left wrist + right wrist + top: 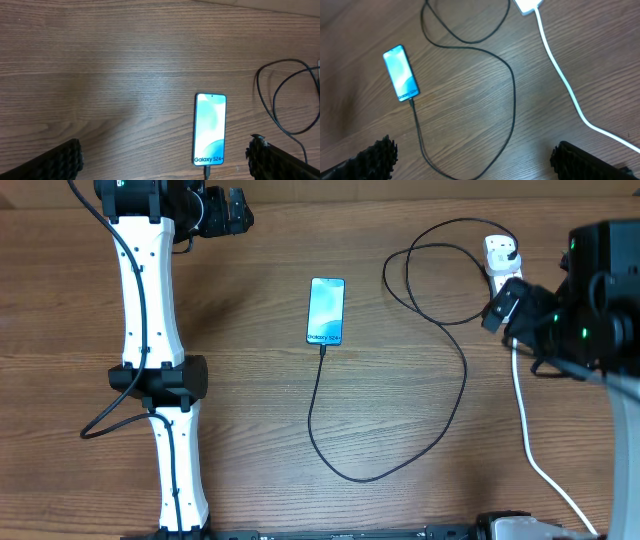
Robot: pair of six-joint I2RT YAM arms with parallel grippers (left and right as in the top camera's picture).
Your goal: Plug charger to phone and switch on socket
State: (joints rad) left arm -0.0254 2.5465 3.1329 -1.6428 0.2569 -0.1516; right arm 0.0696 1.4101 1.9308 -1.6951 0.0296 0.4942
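Note:
The phone [326, 310] lies flat mid-table, its blue screen lit. The charger's black cable [372, 477] leaves the phone's lower edge, loops wide and runs up to a white plug [511, 250] sitting on the white socket [497, 262] at the far right. In the left wrist view the phone [210, 129] has the connector tip [206, 173] at its bottom edge. My left gripper [162, 167] is open above the table, well left of the phone. My right gripper [475, 165] is open over the cable [513, 95], just below the socket [527, 5]. The switch state is not visible.
A thick white cord [527, 430] runs from the socket down to the front right edge and shows in the right wrist view as the cord [565, 75]. The left arm [150, 330] stretches along the left side. The brown wood table [250, 400] is bare between arm and phone.

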